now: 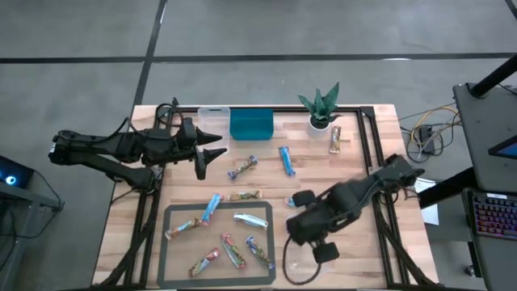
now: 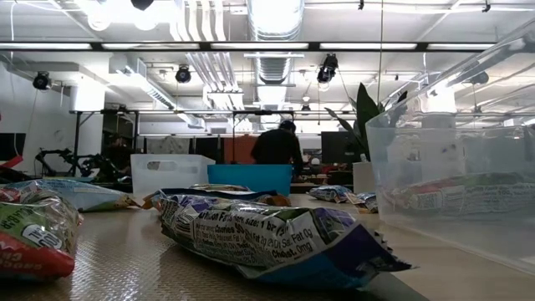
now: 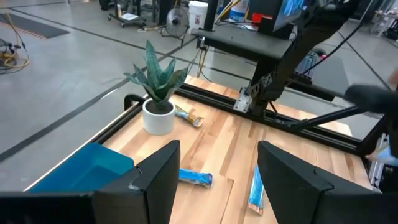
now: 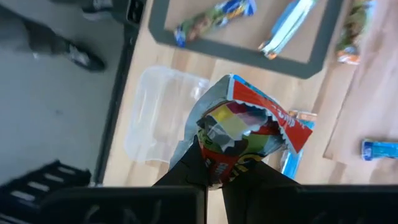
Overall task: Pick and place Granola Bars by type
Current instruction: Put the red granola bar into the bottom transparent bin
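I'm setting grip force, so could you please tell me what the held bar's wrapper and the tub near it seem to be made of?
The held bar's wrapper looks like glossy printed foil or plastic film: it is crinkled, with a serrated edge. The tub looks like clear, thin rigid plastic: the wooden table shows through it.

Two matte black jointed robot arms.
Left arm (image 1: pixel 121 147) carries looped black cables; right arm (image 1: pixel 355 198) is bulkier, rounded.

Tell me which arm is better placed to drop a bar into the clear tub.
Right. The right gripper is shut on a red-and-green granola bar above the table beside the clear tub. The left gripper is open, empty, near the teal bin.
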Motion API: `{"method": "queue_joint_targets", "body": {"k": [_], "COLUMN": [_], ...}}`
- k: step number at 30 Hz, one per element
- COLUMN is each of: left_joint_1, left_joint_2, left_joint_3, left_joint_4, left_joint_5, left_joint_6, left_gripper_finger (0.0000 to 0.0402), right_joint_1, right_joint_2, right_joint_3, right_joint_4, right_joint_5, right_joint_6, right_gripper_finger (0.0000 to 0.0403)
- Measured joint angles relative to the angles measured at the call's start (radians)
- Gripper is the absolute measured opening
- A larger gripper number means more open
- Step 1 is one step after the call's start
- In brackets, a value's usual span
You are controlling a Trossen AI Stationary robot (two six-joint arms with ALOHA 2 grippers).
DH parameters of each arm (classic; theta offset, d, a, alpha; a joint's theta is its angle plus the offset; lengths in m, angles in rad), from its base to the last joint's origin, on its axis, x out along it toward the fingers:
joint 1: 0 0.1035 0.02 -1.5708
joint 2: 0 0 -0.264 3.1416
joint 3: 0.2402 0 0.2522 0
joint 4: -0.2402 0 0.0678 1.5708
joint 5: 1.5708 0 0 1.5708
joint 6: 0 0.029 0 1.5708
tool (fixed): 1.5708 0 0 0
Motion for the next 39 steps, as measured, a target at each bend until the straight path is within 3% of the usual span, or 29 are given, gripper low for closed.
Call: {"method": "queue_joint_targets", "body": {"k": [12,29,39], "left_joint_1": [0.000,0.000,0.001], "left_joint_2": [-0.005,-0.006,-0.006], "left_joint_3": [0.000,0.000,0.000], "left_joint_4": [-0.002,-0.016,-0.018], "left_joint_5": [0.000,-0.001,-0.007], "left_joint_6": [-0.007,0.000,0.005], "left_gripper_finger": [0.0197,0.0197,0.0197], "right_joint_1": [0.024,0.024,0.024], "right_joint_2": [0.112,-0.021,-0.026], "right_joint_3": [-0.024,-0.404,-0.530], "right_joint_4": [-0.011,0.264,0.342], "right_joint_5": [0.027,-0.013,-0.049], "right_joint_6": [-0.068,0.055,-0.035], "right_gripper_finger": [0.0011,0.0011,0.0011]}}
